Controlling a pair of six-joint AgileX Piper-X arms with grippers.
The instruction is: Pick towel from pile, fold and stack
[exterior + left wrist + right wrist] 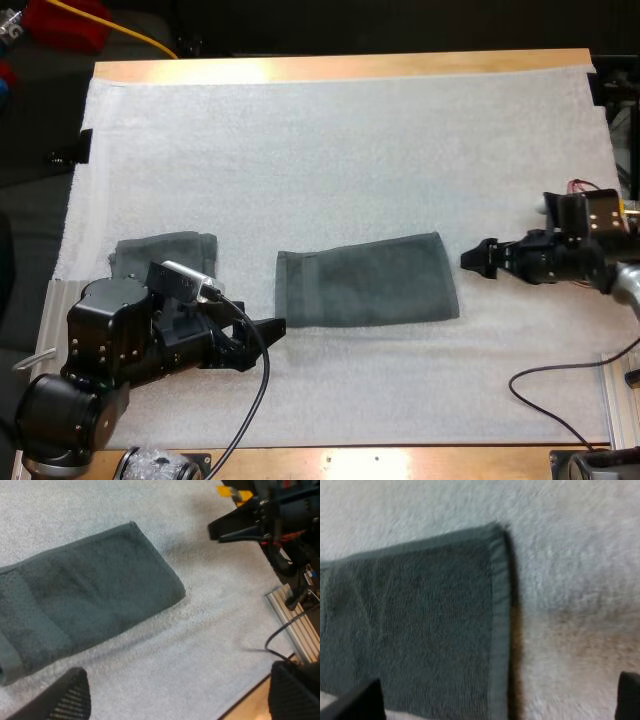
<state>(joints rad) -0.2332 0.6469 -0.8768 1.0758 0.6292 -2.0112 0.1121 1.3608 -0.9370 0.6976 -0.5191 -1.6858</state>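
Note:
A dark grey-green towel (365, 280) lies folded into a flat rectangle at the middle of the white mat (340, 140). My left gripper (274, 325) hovers just off the towel's near left corner, its fingers open and clear of the cloth; in the left wrist view the towel (90, 600) lies ahead of the left gripper (182, 700). My right gripper (468, 258) sits open just beyond the towel's right edge, and the towel's hemmed edge (420, 620) lies just ahead of the right gripper (492, 700). A second towel (165, 248) lies at the left, partly hidden behind my left arm.
Metal rails run along the table's right side (615, 400) and left side (55, 300). The mat's far half is bare. A yellow cable (130, 35) and red items lie beyond the far left corner. The right arm (280, 510) reaches in near the towel's end.

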